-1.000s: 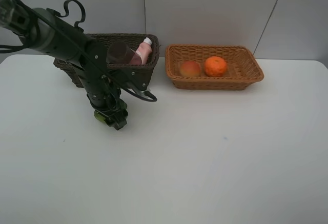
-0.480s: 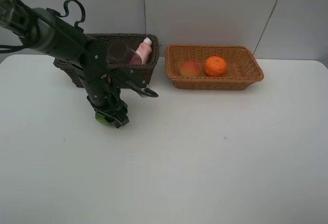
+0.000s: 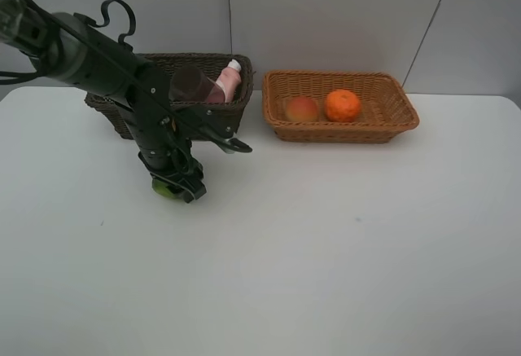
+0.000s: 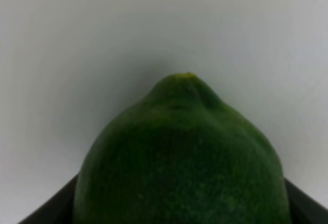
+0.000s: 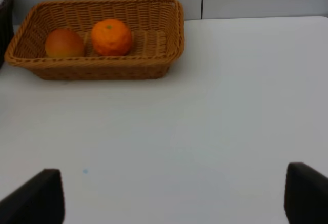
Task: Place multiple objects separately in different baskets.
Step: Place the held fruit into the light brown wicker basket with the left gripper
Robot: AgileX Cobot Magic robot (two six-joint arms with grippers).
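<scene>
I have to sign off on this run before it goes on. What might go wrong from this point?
The round lime sits between the left pincer's fingers low over the table; a loose grip may let it roll off. Lifting it to the tan basket passes the dark basket, whose rim the arm may clip.

Soft even light, blurred wrist close-up

A broad white counter point(image 3: 342, 242) fills most of the view, matte and evenly lit with only soft shadows. Behind it stands a pale grey panelled wall point(image 3: 326, 14), divided by thin dark vertical seams point(image 3: 229, 10).
</scene>
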